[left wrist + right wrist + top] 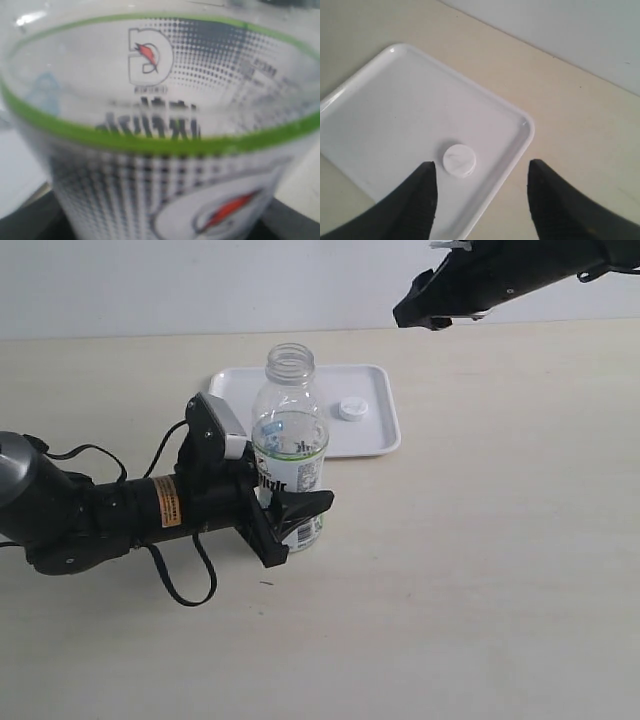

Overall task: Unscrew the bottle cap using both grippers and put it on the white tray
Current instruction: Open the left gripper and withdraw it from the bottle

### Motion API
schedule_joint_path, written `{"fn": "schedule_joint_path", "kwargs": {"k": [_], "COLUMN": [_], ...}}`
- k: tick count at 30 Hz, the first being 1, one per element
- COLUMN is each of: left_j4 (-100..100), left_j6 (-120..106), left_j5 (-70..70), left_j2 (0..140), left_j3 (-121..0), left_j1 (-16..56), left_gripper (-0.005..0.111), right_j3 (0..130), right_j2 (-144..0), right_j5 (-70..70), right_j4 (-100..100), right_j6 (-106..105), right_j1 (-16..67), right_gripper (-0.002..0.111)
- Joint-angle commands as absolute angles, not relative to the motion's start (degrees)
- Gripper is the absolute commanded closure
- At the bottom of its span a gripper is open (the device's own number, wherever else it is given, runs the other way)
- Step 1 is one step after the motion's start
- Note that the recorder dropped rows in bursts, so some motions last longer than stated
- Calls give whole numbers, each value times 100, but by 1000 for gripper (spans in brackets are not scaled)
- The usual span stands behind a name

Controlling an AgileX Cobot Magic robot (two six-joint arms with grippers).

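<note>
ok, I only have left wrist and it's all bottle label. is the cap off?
Observer: Yes. The bottle has an open neck, and the bottle cap lies on the white tray.
Operator: Right tool holding it?
Observer: No. The right tool is open above the tray, clear of the cap.
Operator: Bottle upright?
Observer: Upright on the table, with the left tool clamped on its lower body.

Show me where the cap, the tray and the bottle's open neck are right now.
bottle cap (459, 160), right wrist view, on its flat top.
white tray (372, 435), exterior view, on bare floor near the right rim.
bottle (291, 365), exterior view, on its open threaded neck.
</note>
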State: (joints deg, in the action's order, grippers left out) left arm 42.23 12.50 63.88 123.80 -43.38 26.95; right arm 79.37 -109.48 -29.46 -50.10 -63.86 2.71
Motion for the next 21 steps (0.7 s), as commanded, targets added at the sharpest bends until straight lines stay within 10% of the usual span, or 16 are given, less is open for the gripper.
{"fn": "schedule_joint_path", "kwargs": {"k": [1, 11, 21], "left_j4": [3840, 3830, 3730], "left_j6": [1404, 1392, 1392], "left_j5": [6458, 6436, 6384], "left_j2": [12374, 12374, 12374], "left_j3": [-4333, -4333, -4333], "left_j1": [2681, 2681, 2681], "left_gripper": [107, 94, 23], "right_j3": [7408, 6245, 6035], "right_j2": [-10528, -9494, -8608], "right_j5": [-3031, -2854, -3381], "right_j4": [-5063, -5569, -5828], "right_j6": [-6428, -6959, -7089], "right_j1": [262, 262, 262], "right_gripper": [52, 52, 52]}}
